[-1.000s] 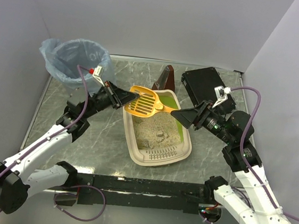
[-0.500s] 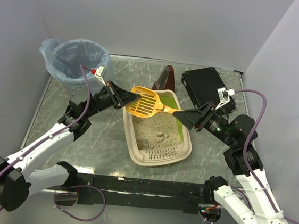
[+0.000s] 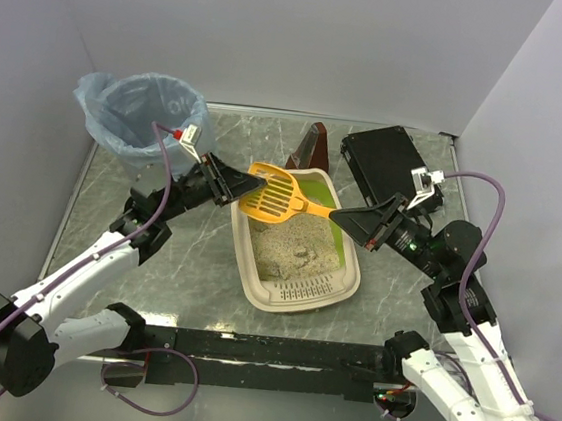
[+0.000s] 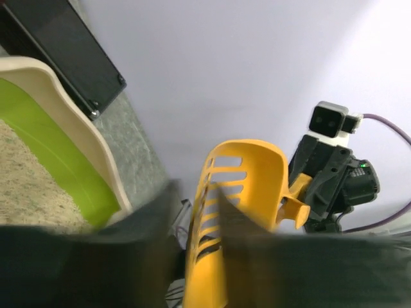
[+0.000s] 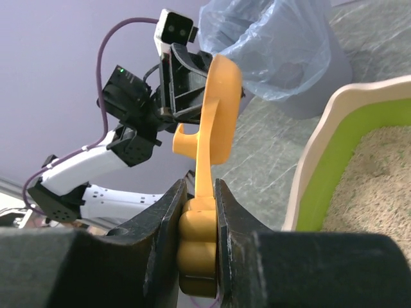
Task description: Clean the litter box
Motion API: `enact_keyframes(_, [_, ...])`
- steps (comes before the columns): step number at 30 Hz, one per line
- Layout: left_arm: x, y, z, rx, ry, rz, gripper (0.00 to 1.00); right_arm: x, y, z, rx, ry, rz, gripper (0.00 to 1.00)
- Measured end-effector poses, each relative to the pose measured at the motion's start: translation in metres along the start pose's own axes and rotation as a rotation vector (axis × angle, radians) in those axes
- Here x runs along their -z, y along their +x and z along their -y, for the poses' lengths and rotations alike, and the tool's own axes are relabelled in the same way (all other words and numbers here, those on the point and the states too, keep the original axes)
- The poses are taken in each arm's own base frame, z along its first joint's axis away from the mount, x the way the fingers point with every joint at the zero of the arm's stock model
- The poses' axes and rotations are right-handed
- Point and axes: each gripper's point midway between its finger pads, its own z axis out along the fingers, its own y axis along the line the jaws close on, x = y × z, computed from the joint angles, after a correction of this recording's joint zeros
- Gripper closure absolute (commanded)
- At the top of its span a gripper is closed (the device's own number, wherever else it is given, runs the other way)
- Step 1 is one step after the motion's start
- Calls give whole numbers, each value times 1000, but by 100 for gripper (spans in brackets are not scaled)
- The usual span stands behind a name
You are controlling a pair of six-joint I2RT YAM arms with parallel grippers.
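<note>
Right hand (image 3: 339,218) has clamped shut on the scoop (image 3: 275,194) handle since a second ago, mid-frame above the litter box (image 3: 297,295).
Left hand (image 3: 231,187) sits at the scoop's slotted head; whether it grips or has let go I cannot tell. By its looks the scoop is light, stiff plastic, best held at the thick handle. The box sits centre frame on the worktop (image 3: 185,261); litter (image 3: 287,246) likely makes it bottom-heavy, so take it by the rim.
</note>
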Motion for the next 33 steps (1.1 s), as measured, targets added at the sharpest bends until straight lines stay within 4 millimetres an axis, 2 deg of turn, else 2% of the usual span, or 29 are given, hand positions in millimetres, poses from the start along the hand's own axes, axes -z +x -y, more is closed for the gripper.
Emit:
enact_keyframes(1, [0, 1, -2, -7, -7, -3, 22, 0, 0, 0, 7, -2, 2, 100])
enact_keyframes(2, [0, 2, -4, -7, -14, -7, 1, 1, 0, 0, 12, -2, 5, 100])
enact_keyframes(7, [1, 2, -23, -30, -113, -9, 3, 3, -4, 9, 50, 44, 38, 100])
enact_keyframes(11, [4, -13, -43, -83, -271, 38, 3, 9, -3, 41, 59, 215, 47, 100])
enact_keyframes(15, [14, -23, -75, -141, -475, 56, 3, 18, -1, 77, 52, 419, 31, 100])
enact_keyframes(18, [18, -16, -112, -157, -614, 7, 3, 24, 9, 110, 30, 575, -14, 100])
enact_keyframes(21, [28, 2, -154, -145, -753, -75, 3, 28, 22, 144, -1, 727, -67, 100])
enact_keyframes(24, [35, 16, -176, -135, -829, -137, 3, 27, 32, 167, -17, 836, -110, 100])
enact_keyframes(27, [38, 22, -184, -145, -865, -156, 3, 11, 37, 173, 15, 881, -164, 100])
enact_keyframes(33, [45, 28, -191, -163, -928, -164, 3, -12, 32, 179, 85, 957, -158, 100])
